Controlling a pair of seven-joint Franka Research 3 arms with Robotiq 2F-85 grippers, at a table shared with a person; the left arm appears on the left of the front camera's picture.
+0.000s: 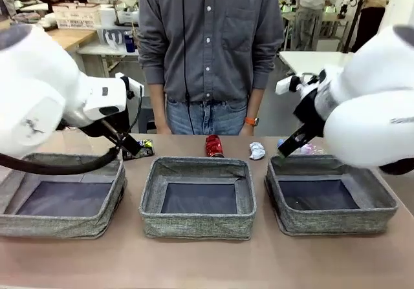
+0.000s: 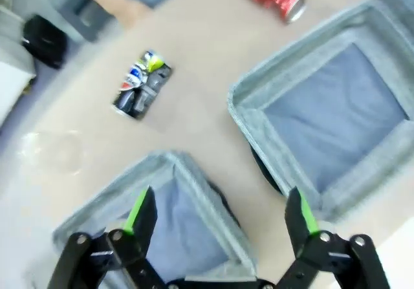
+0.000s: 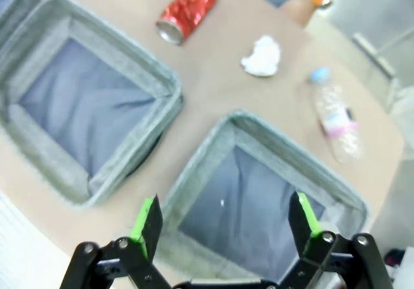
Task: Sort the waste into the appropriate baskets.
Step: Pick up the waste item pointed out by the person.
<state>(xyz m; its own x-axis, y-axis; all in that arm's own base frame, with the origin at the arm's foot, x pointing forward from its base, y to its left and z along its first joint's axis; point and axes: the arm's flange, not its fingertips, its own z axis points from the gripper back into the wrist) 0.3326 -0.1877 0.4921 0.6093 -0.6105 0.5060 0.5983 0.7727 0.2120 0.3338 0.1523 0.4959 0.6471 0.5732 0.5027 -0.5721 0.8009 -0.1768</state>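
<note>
Presently the left hand (image 2: 220, 202) is held open, its green-padded fingers spread wide with nothing gripped between them, and it is poised over a corner of the left basket (image 2: 169, 163). Just beyond that corner, the crushed black printed can (image 2: 142, 82) is seen lying on its side on the tabletop (image 1: 207, 263). Farther out in the left wrist view, a faint clear shape is made out, taken to be the clear plastic cup (image 2: 53, 150), though it is too blurred for its pose to be told. The right hand (image 3: 224, 203) is likewise held open and nothing is gripped by it; it is placed above the right basket (image 3: 259, 124), near that basket's far corner on the middle side. Between the two, the middle basket (image 1: 197, 224) is set, and the three baskets are lined up in a row, near one another but not touching. Just past the middle basket's far rim, the crushed red can (image 1: 213, 146) is laid. To its right, beyond the gap between the middle and right baskets, the crumpled white paper ball (image 1: 257, 150) is found. The clear plastic bottle (image 3: 333, 114), blue-capped and pink-labelled, is laid on its side beyond the right basket's far rim. At the tabletop's far edge a person (image 1: 207, 43) in a grey shirt and jeans is stood, an orange band being worn on one wrist.
</note>
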